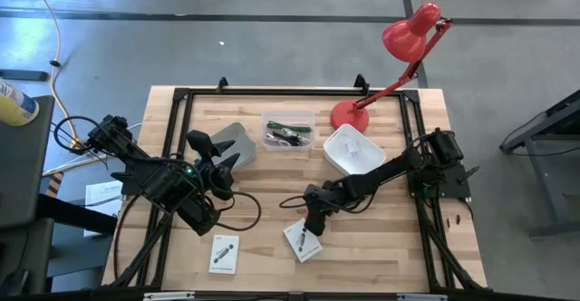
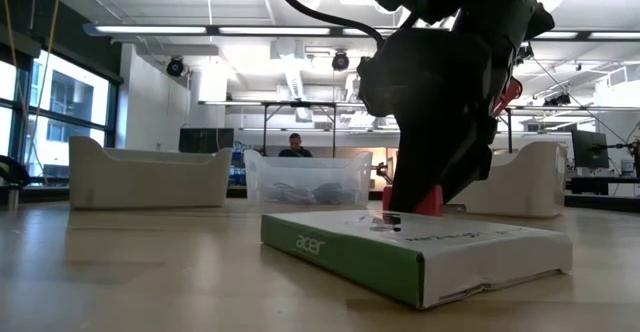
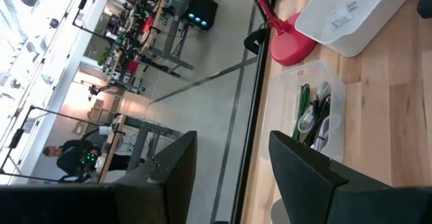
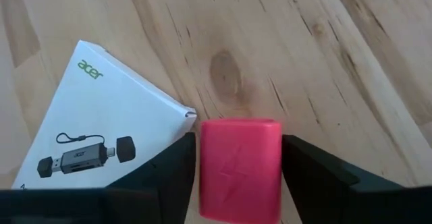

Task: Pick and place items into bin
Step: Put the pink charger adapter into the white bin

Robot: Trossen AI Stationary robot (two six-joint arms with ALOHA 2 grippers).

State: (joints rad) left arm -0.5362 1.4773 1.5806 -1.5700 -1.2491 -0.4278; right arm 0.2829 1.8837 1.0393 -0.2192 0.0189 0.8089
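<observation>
A small pink piece (image 4: 239, 150) with a lightning mark sits on the wooden table beside a flat white acer card box (image 4: 101, 123). My right gripper (image 4: 239, 183) is shut on it near the table's front middle (image 1: 314, 226). A second white card box (image 1: 224, 254) lies flat at the front left. The clear bin (image 1: 288, 118) at the far middle holds a bundled green cable (image 3: 302, 106) and coiled cables. My left gripper (image 3: 233, 177) hangs open and empty in the air over the table's left part (image 1: 217, 156). My right gripper pinches the pink piece by its two opposite sides (image 4: 206, 173) between its two fingers. The fingers come slanting down from the table's right. In the low view the piece (image 2: 428, 200) stands below the fingers behind the box; whether it is lifted clear I cannot tell.
A white tub (image 1: 353, 149) stands at the far right, a grey tub (image 1: 234, 140) at the far left by my left gripper. The red desk lamp's base (image 1: 349, 113) sits next to the clear bin. A black frame (image 1: 181, 97) rims the table.
</observation>
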